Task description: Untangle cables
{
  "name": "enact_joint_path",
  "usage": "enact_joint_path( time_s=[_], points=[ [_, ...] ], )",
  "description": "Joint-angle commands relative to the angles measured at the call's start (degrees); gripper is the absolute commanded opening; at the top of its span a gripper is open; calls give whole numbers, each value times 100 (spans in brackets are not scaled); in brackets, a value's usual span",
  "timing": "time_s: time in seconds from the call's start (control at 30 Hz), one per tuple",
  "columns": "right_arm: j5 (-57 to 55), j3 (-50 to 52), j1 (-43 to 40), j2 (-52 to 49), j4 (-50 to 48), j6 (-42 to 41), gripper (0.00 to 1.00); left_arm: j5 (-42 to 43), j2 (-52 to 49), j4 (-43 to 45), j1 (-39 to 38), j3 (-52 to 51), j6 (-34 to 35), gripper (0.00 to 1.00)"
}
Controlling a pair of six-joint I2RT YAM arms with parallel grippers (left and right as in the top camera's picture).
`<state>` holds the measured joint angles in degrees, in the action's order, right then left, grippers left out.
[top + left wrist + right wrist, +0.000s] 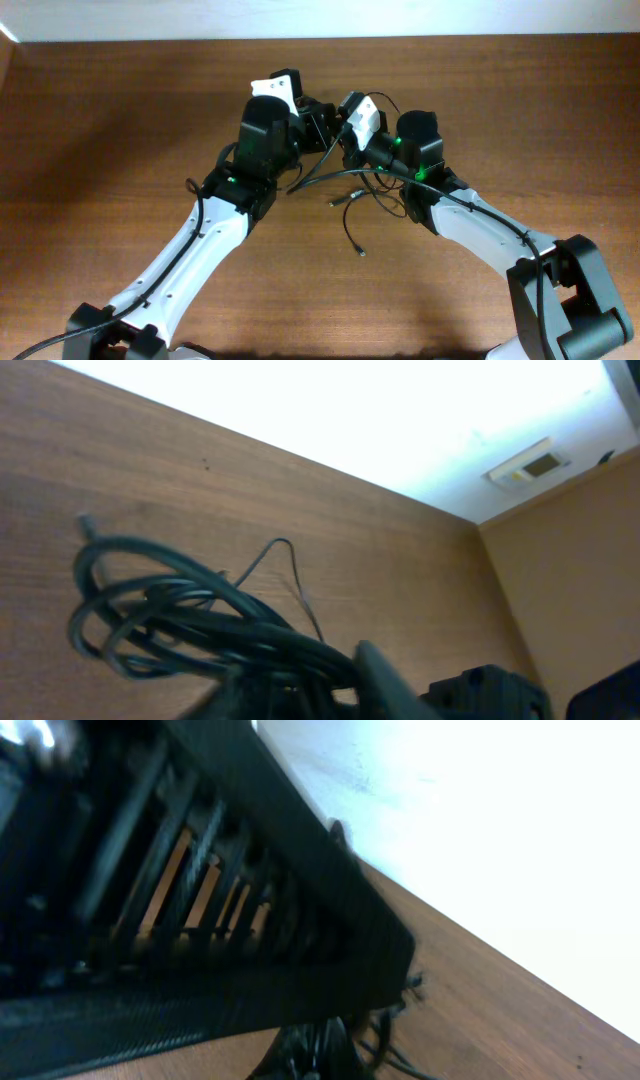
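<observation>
Much is hidden. From overhead, the tips of the left gripper (pixel 312 120) and the right gripper (pixel 345 135) are covered by their own black and white bodies, so the jaws cannot be seen from above. In the right wrist view most of the picture is filled by a big dark blurred shape (pixel 200 920) with gaps in it, and what it is cannot be told. In the left wrist view the near part of the cables (pixel 170 625) is blurred and cut off by the bottom edge.

Both arms are stretched over the table (pixel 120 130) toward its far middle. The left arm is reached in from the near left and the right arm from the near right. The two grippers are held very close together, almost head to head.

The jaws of the right gripper are closed. Whether a cable is pinched in them cannot be seen. The jaws of the left gripper are a little open. One dark finger (pixel 385 680) is seen just beside the looped cables.

From overhead, the cables (pixel 345 190) are seen as a loose knot between the two grippers and just near of them. One thin end hangs in the air toward the near side. A few strands (pixel 385 1040) are seen at the bottom of the right wrist view.
</observation>
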<state>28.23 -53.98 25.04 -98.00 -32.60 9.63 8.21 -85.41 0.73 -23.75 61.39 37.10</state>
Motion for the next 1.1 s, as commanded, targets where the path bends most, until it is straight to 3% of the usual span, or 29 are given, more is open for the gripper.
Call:
enact_joint_path(
  time_s=[0.0,0.03,0.2,0.3,0.43,0.5,0.57,0.67,0.7,0.77,0.83,0.97,1.07],
  points=[
    [118,-35,50,13,-39,68,4,-57,76,11,-11,26,2,5],
    [116,-35,50,13,-26,68,4,-57,76,11,-11,26,2,0],
    [-227,-35,39,13,20,63,4,-57,76,9,-11,26,-7,0],
    [-566,-35,28,20,15,66,7,-33,76,7,-11,26,-389,0],
    [-601,-35,-79,37,17,-28,76,-33,76,-59,243,26,-848,0],
    [-531,-35,-214,125,20,-363,88,-31,76,-219,645,26,-1506,0],
    [-286,-35,-343,240,20,-411,92,140,76,-286,929,26,-2251,0],
    [393,-35,-695,417,22,-409,96,1816,76,-289,1484,26,-3530,0],
    [957,-35,-973,444,22,-411,96,3235,76,-293,1718,26,-4203,0],
    [1784,-35,-1351,444,24,-415,96,4990,76,-299,1827,26,-5292,0],
    [3353,-35,-2044,444,-39,-828,99,6620,76,-293,1895,26,-6181,0],
    [6030,-35,-3178,442,-240,-1056,99,7532,76,-297,1899,26,-6441,0],
    [6072,-35,-3517,442,-234,-1316,99,8199,76,-293,1805,26,-6741,0]
  ],
)
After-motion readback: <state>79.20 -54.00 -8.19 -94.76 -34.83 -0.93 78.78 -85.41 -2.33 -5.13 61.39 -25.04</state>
